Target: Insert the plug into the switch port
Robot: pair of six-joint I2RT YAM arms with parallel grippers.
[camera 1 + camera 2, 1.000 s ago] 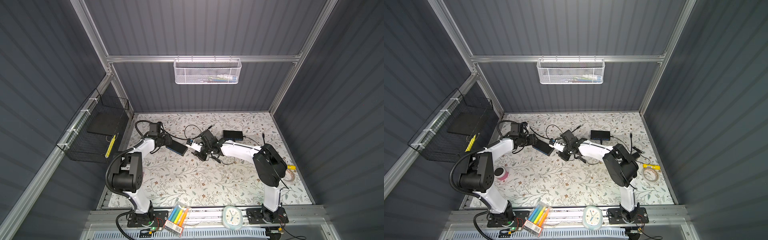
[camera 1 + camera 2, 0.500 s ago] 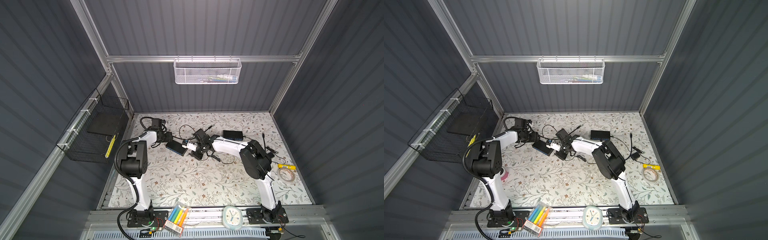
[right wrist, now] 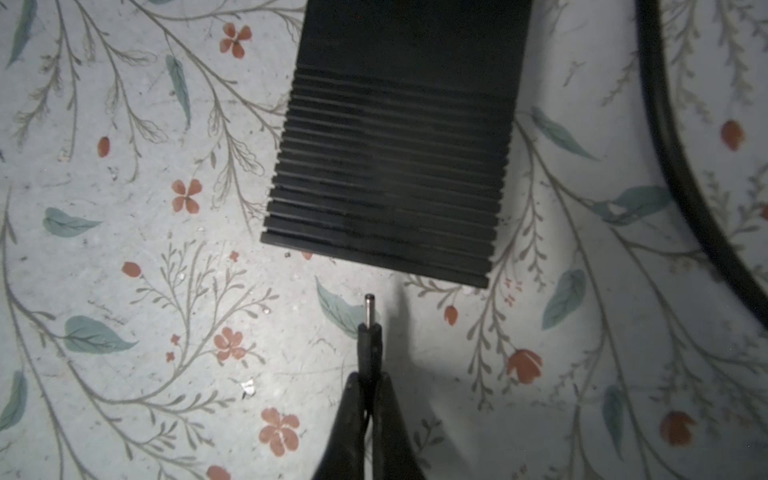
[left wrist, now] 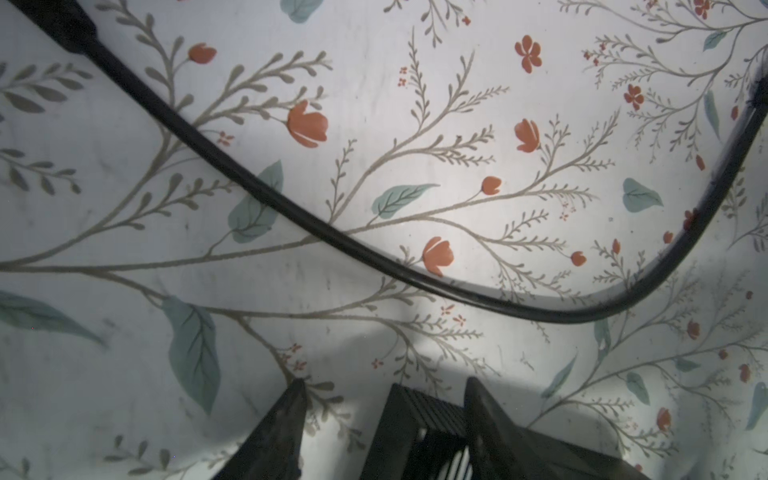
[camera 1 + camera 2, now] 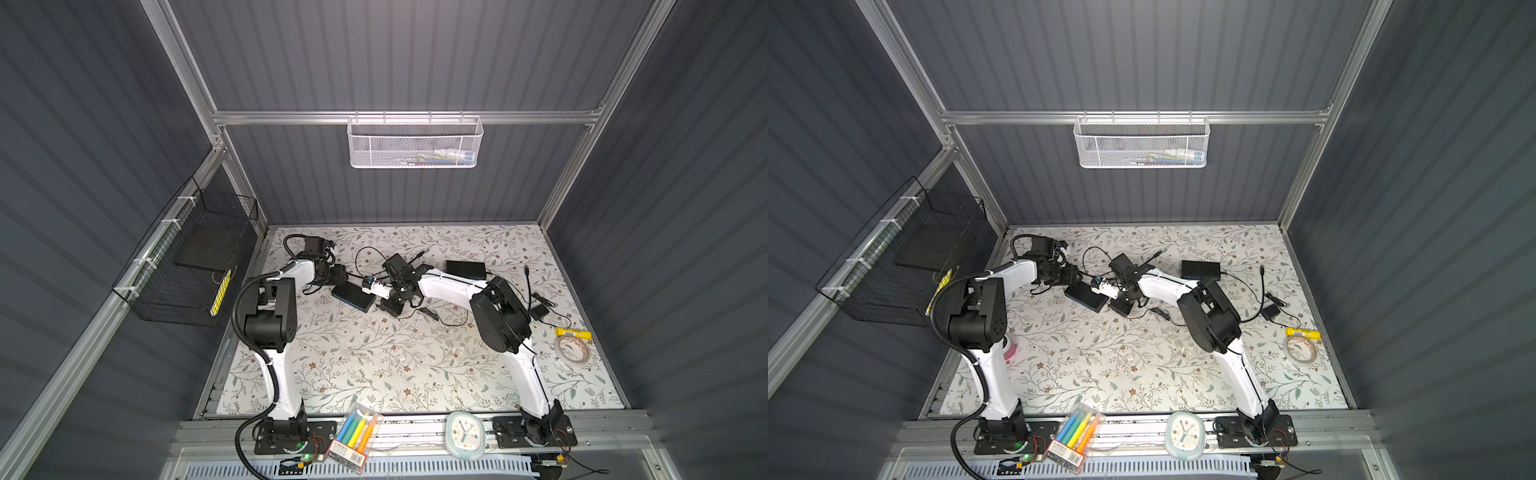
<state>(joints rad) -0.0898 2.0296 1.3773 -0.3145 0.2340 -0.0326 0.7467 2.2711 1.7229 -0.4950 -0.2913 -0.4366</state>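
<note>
1. The plug (image 3: 369,328) is a thin black barrel plug with a metal pin. It is just beside the switch (image 3: 395,166), and the pin points at the switch's near short edge. A narrow strip of mat (image 3: 124,291) shows between them, so the plug is not inserted
2. The right gripper (image 3: 368,380) is closed tightly on the plug's black sleeve, behind the pin
3. The switch (image 5: 351,296) (image 5: 1086,296) is a flat black box with ribs on top. In both top views it lies on the mat between the 2 arms
4. The left gripper (image 4: 384,384) is at the switch's other end. Its 2 fingers (image 4: 282,432) stand moderately apart with a corner of the switch between them. 1 finger is against the switch and the other has a gap to it, so nothing is clamped
5. A black cable (image 4: 374,257) curves over the mat near this end of the switch
6. Well apart from the switch, on the right arm's side, lies a second black box (image 5: 465,269). Farther from the switch are a yellow marker (image 5: 573,332) and a tape roll (image 5: 573,349)
</note>
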